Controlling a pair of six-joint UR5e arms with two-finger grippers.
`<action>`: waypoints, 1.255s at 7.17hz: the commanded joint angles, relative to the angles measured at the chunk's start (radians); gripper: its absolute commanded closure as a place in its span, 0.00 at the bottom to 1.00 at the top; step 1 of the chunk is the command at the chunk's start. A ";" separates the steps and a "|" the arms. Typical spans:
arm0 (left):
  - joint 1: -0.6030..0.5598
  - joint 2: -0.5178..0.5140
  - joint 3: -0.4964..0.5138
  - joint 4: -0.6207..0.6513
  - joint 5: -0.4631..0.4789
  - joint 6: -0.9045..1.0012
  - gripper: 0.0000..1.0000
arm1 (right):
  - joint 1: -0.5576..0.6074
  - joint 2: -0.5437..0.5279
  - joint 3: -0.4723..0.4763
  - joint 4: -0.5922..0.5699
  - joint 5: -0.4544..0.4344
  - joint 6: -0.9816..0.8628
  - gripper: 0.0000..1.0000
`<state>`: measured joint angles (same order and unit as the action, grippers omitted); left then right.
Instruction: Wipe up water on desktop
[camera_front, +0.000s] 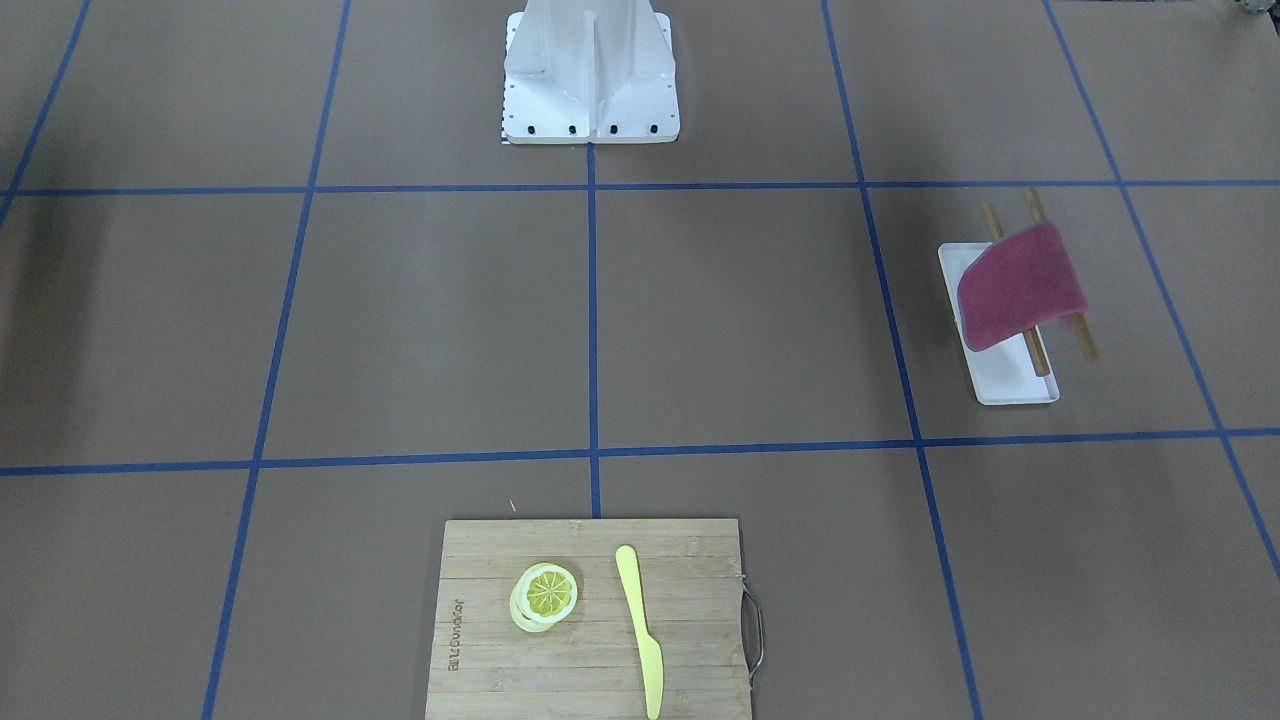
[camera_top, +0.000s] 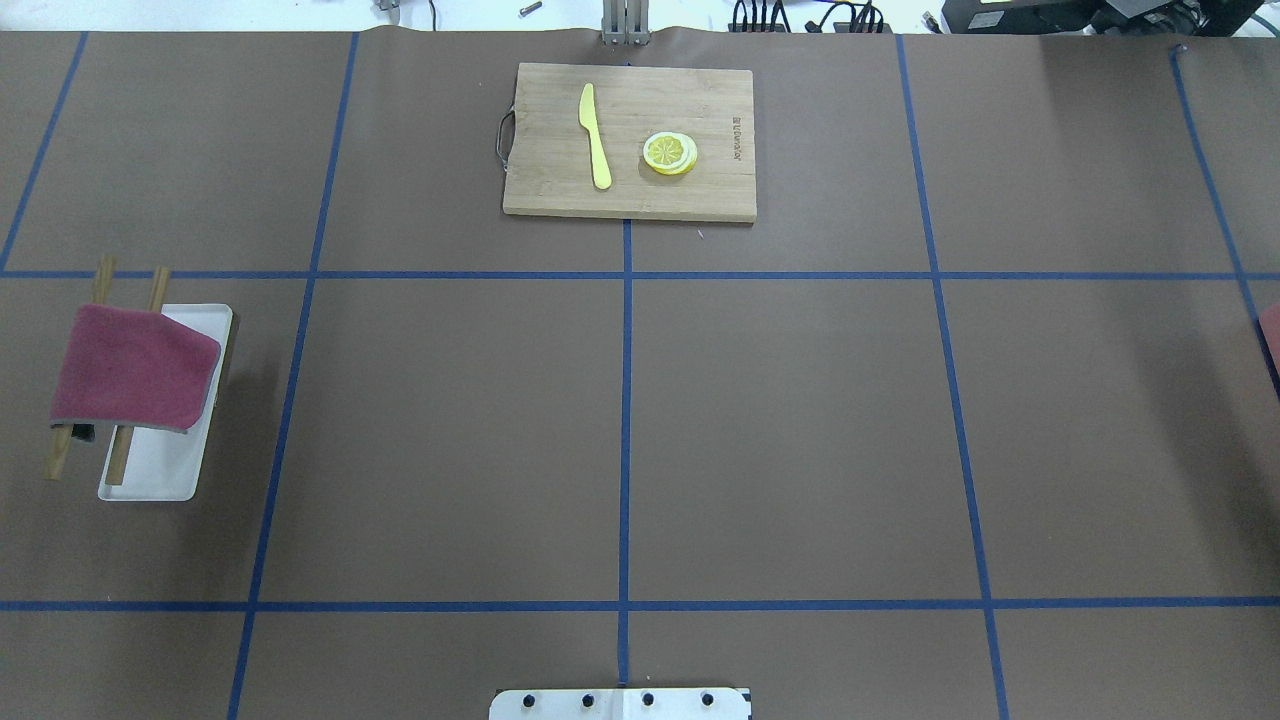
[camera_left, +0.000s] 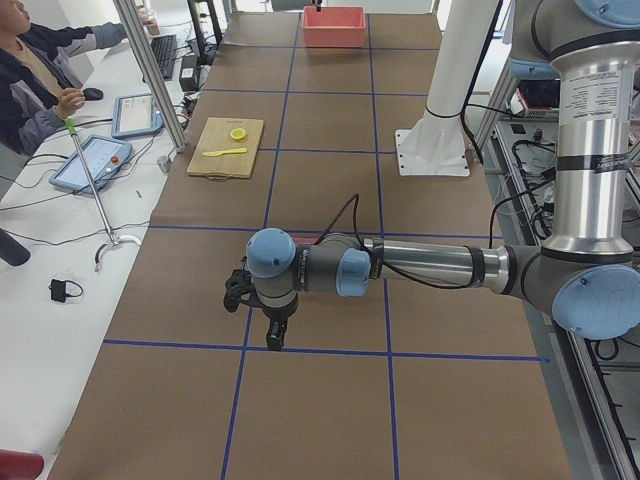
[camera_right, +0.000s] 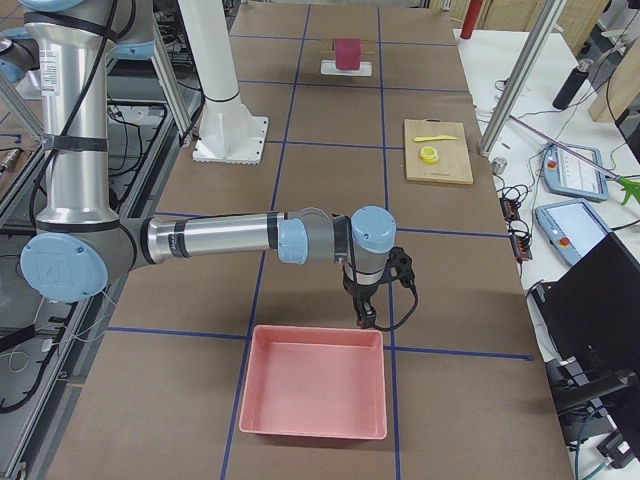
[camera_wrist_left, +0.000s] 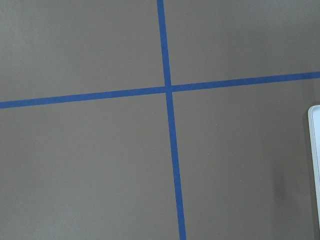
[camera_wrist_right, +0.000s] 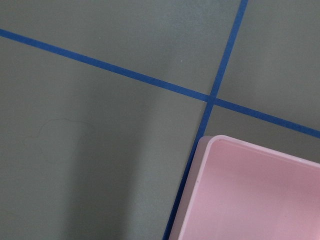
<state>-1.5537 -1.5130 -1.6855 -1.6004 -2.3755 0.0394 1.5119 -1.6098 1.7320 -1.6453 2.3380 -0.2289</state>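
Note:
The brown desktop with blue tape lines fills the overhead view; I see no clear puddle on it. A magenta towel hangs over a two-bar wooden rack above a white tray on the robot's left; it also shows in the front view. My left gripper hangs over the desktop near a tape crossing, beside the tray's edge. My right gripper hangs at the far rim of a pink bin. I cannot tell if either is open or shut.
A bamboo cutting board at the far middle carries lemon slices and a yellow knife. The white robot base stands at the near edge. The pink bin's corner lies under the right wrist. An operator sits by the table's far side.

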 joint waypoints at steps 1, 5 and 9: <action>0.003 -0.006 0.007 -0.050 -0.001 -0.001 0.02 | -0.002 0.002 0.020 -0.002 0.004 0.002 0.00; 0.001 0.005 -0.031 -0.087 -0.007 -0.004 0.02 | -0.024 -0.010 -0.009 -0.001 0.012 -0.003 0.00; 0.004 0.001 -0.040 -0.163 -0.010 -0.072 0.02 | -0.022 -0.024 0.003 -0.001 0.017 -0.003 0.00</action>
<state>-1.5509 -1.5130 -1.7297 -1.7298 -2.3852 -0.0210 1.4894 -1.6380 1.7298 -1.6461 2.3501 -0.2361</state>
